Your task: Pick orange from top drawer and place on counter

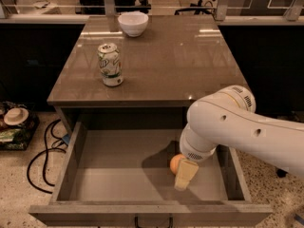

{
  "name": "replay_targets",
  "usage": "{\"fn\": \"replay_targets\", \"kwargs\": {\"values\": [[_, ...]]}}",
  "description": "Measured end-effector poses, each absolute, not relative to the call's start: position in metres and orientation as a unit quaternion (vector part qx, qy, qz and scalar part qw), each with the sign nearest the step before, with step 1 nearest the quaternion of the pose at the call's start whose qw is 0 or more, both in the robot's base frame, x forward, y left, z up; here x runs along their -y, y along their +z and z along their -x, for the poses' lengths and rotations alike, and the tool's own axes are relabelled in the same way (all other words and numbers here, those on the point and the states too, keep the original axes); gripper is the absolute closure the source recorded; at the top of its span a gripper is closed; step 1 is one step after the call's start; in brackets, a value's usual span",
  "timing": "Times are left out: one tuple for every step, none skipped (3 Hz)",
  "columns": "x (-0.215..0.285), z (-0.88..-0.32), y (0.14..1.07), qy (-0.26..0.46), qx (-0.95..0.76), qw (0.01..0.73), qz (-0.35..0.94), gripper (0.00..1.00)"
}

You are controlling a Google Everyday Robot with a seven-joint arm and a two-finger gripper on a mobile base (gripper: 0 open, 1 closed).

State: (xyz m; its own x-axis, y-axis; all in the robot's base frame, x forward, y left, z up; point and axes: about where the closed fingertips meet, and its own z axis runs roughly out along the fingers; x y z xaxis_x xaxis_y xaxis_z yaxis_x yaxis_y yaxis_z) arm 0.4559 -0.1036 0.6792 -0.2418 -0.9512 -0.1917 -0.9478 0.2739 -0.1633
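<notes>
The gripper (pixel 186 174) hangs low inside the open top drawer (pixel 116 175), close to its front right corner. The orange (pixel 176 164) sits on the drawer floor, touching or just beside the jaws on their left and partly hidden behind them. Whether the jaws are apart, together or clamped on the fruit cannot be told, because only one pale pad shows and the white arm (pixel 237 127) covers the rest. The main risk, as I judge it, is a poor hold. If the orange sits off-centre against one pad rather than between the two, closing could squeeze it sideways and send it rolling across the smooth floor, away from the jaws toward the empty left half. A lift begun with a shallow grip could drop it back into the drawer. The right side wall and the front wall are near the jaws, so a sideways correction could knock the gripper against them, and a careless rise could catch the counter (pixel 175 56) edge above and behind the jaws. As for containers, the drawer holds only the orange. The white bowl (pixel 133 23) stands far behind the jaws at the back of the counter, and nothing is visible inside it. A soda can (pixel 110 64) stands upright, well apart to the left.
</notes>
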Motion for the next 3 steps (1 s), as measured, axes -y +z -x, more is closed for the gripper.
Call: {"fn": "replay_targets", "kwargs": {"values": [[0.101,-0.458,0.661,-0.002,-0.787,0.118,0.605,0.0],[0.102,-0.459,0.646,0.007,-0.789,0.111,0.604,0.0],[0.107,-0.462,0.636,0.024,-0.793,0.115,0.598,0.0]]}}
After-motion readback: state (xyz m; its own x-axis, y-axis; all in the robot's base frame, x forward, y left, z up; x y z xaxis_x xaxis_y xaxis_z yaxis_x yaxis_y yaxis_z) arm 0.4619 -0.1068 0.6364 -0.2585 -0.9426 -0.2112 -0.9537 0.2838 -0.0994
